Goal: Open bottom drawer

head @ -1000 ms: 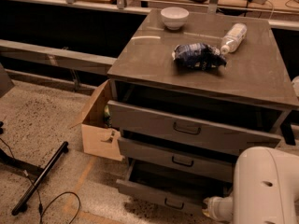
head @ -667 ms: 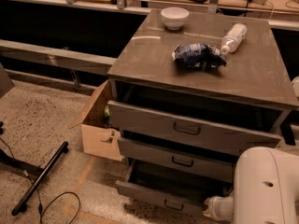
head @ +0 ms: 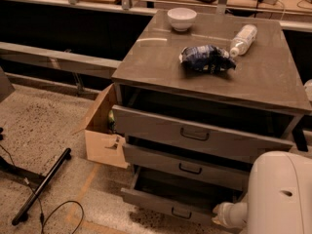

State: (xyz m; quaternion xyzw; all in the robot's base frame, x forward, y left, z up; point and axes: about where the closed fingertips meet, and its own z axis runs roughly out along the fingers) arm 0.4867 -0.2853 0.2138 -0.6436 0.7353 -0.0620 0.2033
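Standing in front of the grey metal cabinet, I noted the bottom drawer at floor level, the lowest of three. Its shallow front panel sat forward of the middle drawer above it, with a dark strip of interior showing between the two. I judged it partly drawn out, not fully open.

The gripper was low at the right of the scene, at the tip of the white arm, close by the right-hand end of the bottom drawer's front. Whether it was open or closed, I could not tell; I could see nothing held in it.

Finding on the governing relation: the drawer's small dark bracket handle lay to the left of the gripper as viewed, near it and at about the same height. The front panel's long axis ran left to right across the cabinet. In my judgement any further opening had to be a pull straight out from the cabinet, square to that axis.

Noted on the cabinet top, well clear of the work: a white bowl, a plastic bottle lying on its side and a blue packet. A cardboard box stood against the cabinet's left side.
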